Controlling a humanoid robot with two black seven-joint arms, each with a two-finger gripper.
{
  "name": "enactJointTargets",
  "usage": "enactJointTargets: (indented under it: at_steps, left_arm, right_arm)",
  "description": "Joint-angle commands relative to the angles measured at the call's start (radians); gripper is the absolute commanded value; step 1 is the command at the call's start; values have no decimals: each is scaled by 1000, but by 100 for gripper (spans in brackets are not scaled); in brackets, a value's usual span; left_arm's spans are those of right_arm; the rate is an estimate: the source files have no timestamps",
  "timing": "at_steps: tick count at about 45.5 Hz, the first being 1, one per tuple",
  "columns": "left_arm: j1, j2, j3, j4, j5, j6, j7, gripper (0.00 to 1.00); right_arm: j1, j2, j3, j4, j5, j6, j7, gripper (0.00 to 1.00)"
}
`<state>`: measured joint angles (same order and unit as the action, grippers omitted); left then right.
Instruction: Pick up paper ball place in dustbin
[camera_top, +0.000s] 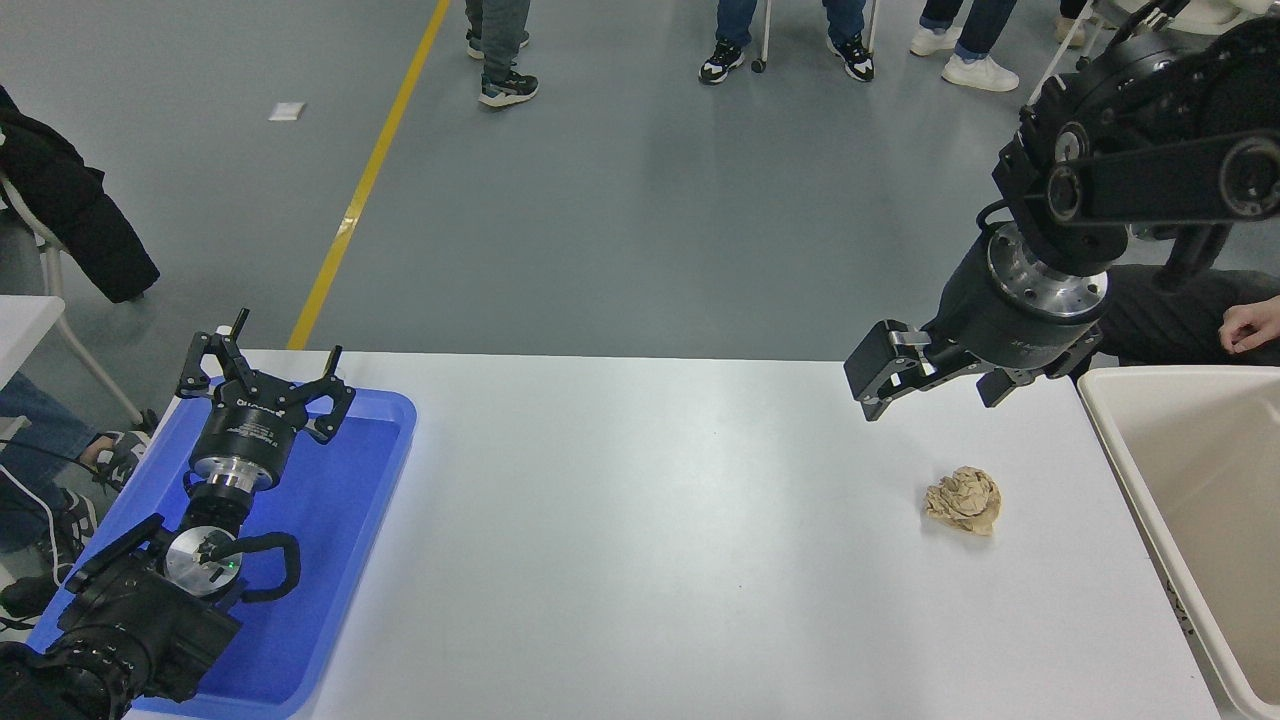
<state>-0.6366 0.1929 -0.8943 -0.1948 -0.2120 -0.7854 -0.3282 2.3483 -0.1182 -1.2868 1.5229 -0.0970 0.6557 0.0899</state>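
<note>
Blue plastic caught the eye first: a shallow blue tray (345, 520) lay at the table's left end, around eight o'clock from the middle of the white table (640, 560). Over it sat the left gripper (265, 385), parked, its black fingers spread wide with nothing between them, the arm behind it running down toward the seven o'clock corner.

Past a long bare stretch of tabletop, the paper ball (964, 500) rested on the surface toward four o'clock from the table's centre, a tan, wrinkled wad sitting alone and touched by nothing. Above it, at roughly eleven o'clock from the ball and well clear of it, hung the right gripper (935, 375), tilted down and leftward, its jaws parted and empty, one finger (880, 370) jutting out to the left. Its arm reached in from the two o'clock corner.

At three o'clock from the ball, near but apart from it, stood the cream dustbin (1110, 440) against the table's right edge, partly cut off by the frame. Just beyond the bin's far rim a person's hand (1250, 325) rested on a dark sleeve. Further back, several people's legs and shoes stood on the grey floor at twelve o'clock, beside a yellow floor line (370, 175).
</note>
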Motion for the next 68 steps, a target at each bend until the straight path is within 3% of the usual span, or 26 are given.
enactJointTargets:
  at_steps: [1, 23, 40, 68]
  left_arm:
    - [0, -1, 0, 0, 0, 0, 0, 100]
    - [0, -1, 0, 0, 0, 0, 0, 100]
    - [0, -1, 0, 0, 0, 0, 0, 100]
    - [-2, -3, 0, 0, 0, 0, 1, 100]
  right_arm:
    - [-29, -1, 11, -9, -6, -2, 1, 100]
    - [-182, -61, -6, -119, -127, -68, 1, 100]
    - [-464, -146, 9, -368, -332, -180, 1, 100]
    - [-1029, -139, 196, -811, -363, -484, -2, 100]
